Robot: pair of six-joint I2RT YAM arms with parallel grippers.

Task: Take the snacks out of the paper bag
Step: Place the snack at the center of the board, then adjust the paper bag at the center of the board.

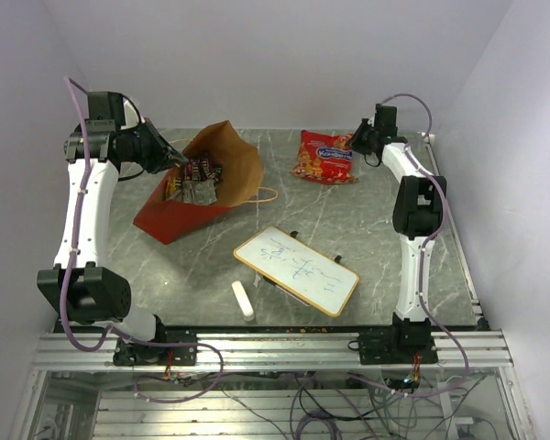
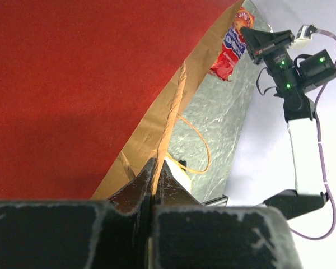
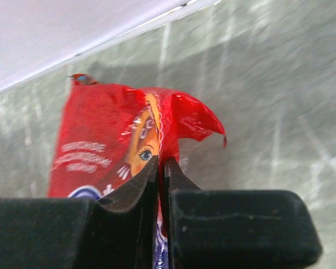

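The red paper bag [image 1: 170, 215] lies on its side at the left, its brown mouth facing right. Small purple and yellow snacks [image 1: 195, 179] show inside the mouth. My left gripper [image 1: 177, 158] is shut on the bag's twisted handle; in the left wrist view the brown handle runs into the closed left gripper [image 2: 157, 168] beside the bag's red wall [image 2: 73, 84]. The large red-orange snack bag [image 1: 325, 156] lies on the table at the back right. My right gripper [image 1: 359, 140] is shut on a fold at its edge, and the right wrist view has that packet [image 3: 101, 145] pinched in the right gripper [image 3: 161, 163].
A white whiteboard [image 1: 296, 270] with a wooden frame lies at the table's middle front, and a small white eraser stick [image 1: 243, 300] lies left of it. One twine handle [image 1: 266, 194] loops out onto the table. White walls close in the back and sides.
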